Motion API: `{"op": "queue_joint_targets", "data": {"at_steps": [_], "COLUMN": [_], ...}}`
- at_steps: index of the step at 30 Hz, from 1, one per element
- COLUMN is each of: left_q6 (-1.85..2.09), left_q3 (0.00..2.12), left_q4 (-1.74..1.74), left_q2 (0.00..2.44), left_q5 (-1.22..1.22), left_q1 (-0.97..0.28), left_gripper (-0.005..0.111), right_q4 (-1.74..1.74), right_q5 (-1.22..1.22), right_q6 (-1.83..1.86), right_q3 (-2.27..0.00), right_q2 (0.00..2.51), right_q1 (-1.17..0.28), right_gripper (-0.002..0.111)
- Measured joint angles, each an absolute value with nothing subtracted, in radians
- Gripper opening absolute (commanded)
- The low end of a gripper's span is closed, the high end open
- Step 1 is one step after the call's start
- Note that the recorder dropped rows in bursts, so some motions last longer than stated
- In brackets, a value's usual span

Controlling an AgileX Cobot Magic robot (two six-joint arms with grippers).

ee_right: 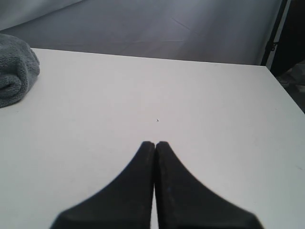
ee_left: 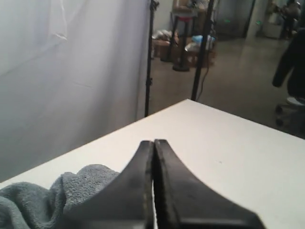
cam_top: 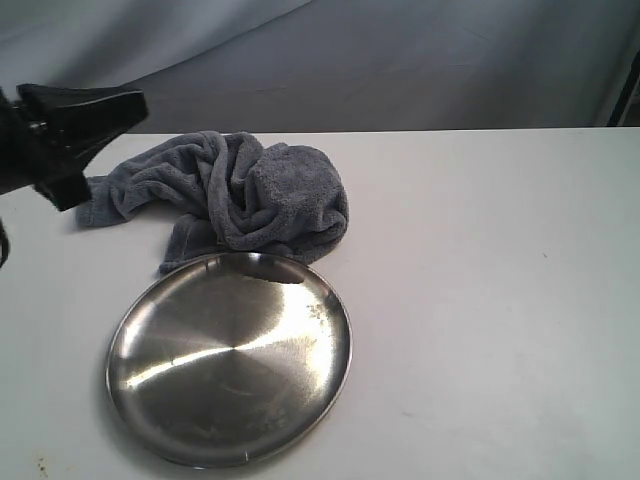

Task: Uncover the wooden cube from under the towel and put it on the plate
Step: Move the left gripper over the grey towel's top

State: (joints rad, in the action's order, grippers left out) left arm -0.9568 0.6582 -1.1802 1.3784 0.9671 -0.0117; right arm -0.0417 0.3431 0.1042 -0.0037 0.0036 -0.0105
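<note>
A grey-blue towel (cam_top: 235, 190) lies crumpled at the back left of the white table, bulging up on its right side. The wooden cube is hidden; nothing of it shows. In front of the towel sits the shiny steel plate (cam_top: 150, 390), holding nothing. My left gripper (cam_top: 135, 103) hangs shut and holds nothing, above the table just left of the towel, whose fluffy edge (ee_left: 43, 200) shows beside its fingers (ee_left: 153, 143). My right gripper (ee_right: 155, 143) is shut with nothing in it, over bare table; the towel's rolled end (ee_right: 16, 71) lies far off it. The right arm is outside the exterior view.
The white table (cam_top: 480, 300) stretches bare to the right of the plate and towel. A grey backdrop cloth (cam_top: 400, 60) hangs behind the table's far edge. Black stands and clutter (ee_left: 190, 43) are on the floor beyond the table.
</note>
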Motion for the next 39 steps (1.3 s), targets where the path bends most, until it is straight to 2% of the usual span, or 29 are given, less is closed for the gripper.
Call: {"op": "queue_joint_targets", "data": {"at_steps": [4, 9, 16, 22, 26, 35, 39], "left_q6": [-0.969, -1.02, -1.029, -1.029, -1.001, -0.816, -0.542], "left_q3": [0.779, 0.874, 0.918, 0.921, 0.925, 0.936, 1.012], "left_q4": [-1.269, -1.296, -1.294, -1.276, -1.308, -1.277, -1.01], "left_q2": [1.521, 1.557, 1.507, 1.411, 1.349, 1.346, 1.422], "left_q5": [0.93, 0.63, 0.465, 0.052, -0.106, -0.43, -0.523], "left_q1": [-0.048, -0.159, -0.264, -0.359, -0.415, -0.633, -0.653], "left_gripper": [0.0, 0.0, 0.0, 0.0, 0.0, 0.0, 0.0], "right_q4": [-0.042, -0.042, -0.042, -0.042, -0.042, -0.042, -0.042], "right_q5": [0.343, 0.343, 0.343, 0.343, 0.343, 0.343, 0.343], "right_q6": [0.104, 0.104, 0.104, 0.104, 0.104, 0.104, 0.104], "right_q3": [-0.004, -0.004, -0.004, -0.004, -0.004, -0.004, -0.004], "right_q2": [0.004, 0.004, 0.004, 0.004, 0.004, 0.004, 0.004], "right_q1": [-0.01, -0.01, -0.01, -0.01, -0.01, -0.01, -0.01], "right_gripper": [0.0, 0.0, 0.0, 0.0, 0.0, 0.0, 0.0]}}
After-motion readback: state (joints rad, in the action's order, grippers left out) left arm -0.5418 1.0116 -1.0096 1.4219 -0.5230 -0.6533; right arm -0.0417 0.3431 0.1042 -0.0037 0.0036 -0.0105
